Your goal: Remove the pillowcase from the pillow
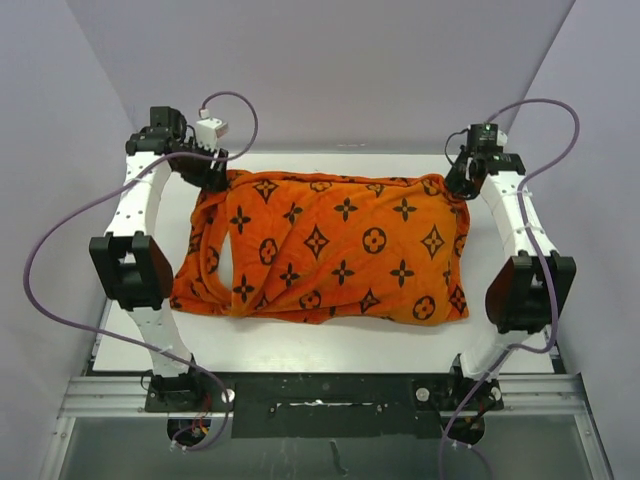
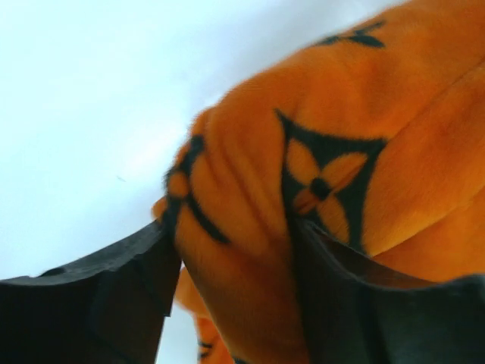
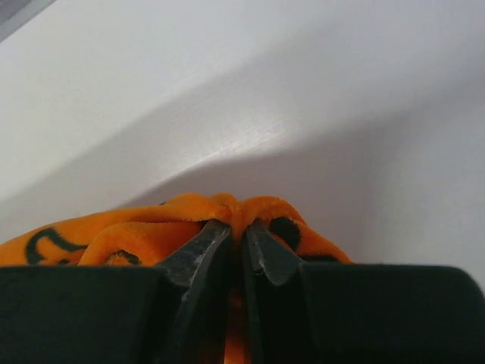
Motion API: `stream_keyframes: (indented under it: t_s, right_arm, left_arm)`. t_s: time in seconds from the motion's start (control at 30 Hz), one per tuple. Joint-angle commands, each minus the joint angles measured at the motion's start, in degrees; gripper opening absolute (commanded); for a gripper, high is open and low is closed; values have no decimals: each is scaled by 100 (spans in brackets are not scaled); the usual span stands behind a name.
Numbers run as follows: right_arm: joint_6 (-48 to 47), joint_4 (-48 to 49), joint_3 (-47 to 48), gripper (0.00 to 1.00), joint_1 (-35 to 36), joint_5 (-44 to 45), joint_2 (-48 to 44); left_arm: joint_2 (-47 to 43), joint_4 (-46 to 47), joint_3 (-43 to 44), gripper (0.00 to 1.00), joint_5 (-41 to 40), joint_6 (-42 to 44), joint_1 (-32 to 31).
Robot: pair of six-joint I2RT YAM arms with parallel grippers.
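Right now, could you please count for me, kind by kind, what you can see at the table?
pillowcase: 1
arms: 2, the left arm and the right arm
pincers: 2, the left pincer and the right pincer, the right one clamped on orange cloth
table: 1
Total: 6
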Motion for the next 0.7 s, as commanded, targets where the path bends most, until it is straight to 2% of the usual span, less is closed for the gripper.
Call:
stream_keyframes:
  t_s: [0.0,0.03,0.13,0.2,0.27,0.3,0.37,0.47,0.53,0.67]
  right_arm:
    - [-217,270,949,12,34,-40,607]
    - [-238,262,1117,16,22,4,776]
    - [-273,162,1541,30,20,172,1207]
    - [-321,-45,1885,48,63,533,1406]
    - [-467,-137,2166,72,159,974,1467]
    - [-587,-111,2256,79,228,1156,1461]
    - [-828,-20,2410,84,438,1533,1414]
    - [-1260,260,2545,89,910,1989,1334]
    - [-1588,476,2623,90,1361,2184,1323]
    - [-2194,567,3134,95,2539,2541,1629]
  left_arm:
    - [551,743,1281,70,-546,-449,12]
    - [660,799,1473,81,-620,-551,58]
    - [921,810,2067,96,-547,-772,278]
    - [1025,634,2428,98,-258,-922,480]
    - [1014,381,2622,98,162,-1004,714]
    - [957,272,2606,98,354,-999,787]
    - [727,158,2300,98,654,-903,856]
    - [177,333,1315,98,1130,-767,837]
    - [-131,527,459,98,1306,-739,744]
    - [-459,771,-557,97,1500,-864,590]
